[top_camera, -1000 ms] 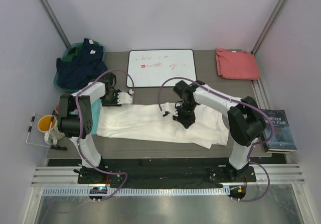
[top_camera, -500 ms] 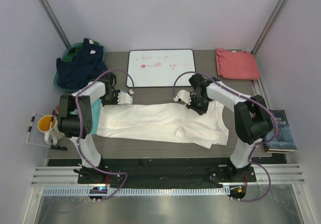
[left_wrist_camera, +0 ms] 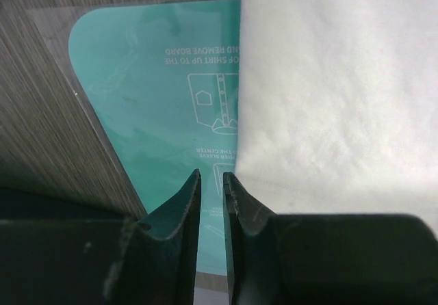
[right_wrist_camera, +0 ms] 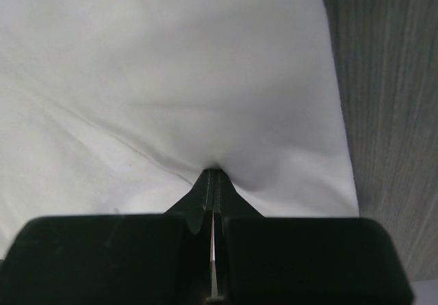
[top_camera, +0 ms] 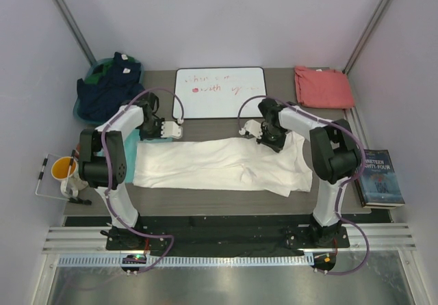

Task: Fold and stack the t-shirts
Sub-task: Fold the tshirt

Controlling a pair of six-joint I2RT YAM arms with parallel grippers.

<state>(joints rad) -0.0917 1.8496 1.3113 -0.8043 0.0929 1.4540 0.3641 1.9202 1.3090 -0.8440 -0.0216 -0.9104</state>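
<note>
Two shirts show from above: the cream-white t-shirt (top_camera: 219,165) lies spread mid-worktop (top_camera: 205,201), and the salmon-red t-shirt (top_camera: 323,87) sits folded at the far right. On the left wrist I see the left gripper (left_wrist_camera: 211,178) barely parted and holding nothing, over the teal board (left_wrist_camera: 137,79) beside the cloth edge. On the right wrist, the right gripper (right_wrist_camera: 212,171) is pressed together, pinching a pucker of cream-white cloth.

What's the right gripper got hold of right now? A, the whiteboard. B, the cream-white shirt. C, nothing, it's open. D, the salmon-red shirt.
B: the right wrist view shows the right gripper shut on a pucker of the cream-white t-shirt, with cloth drawn into its closed tips; from above it is well apart from the salmon-red t-shirt.
</note>
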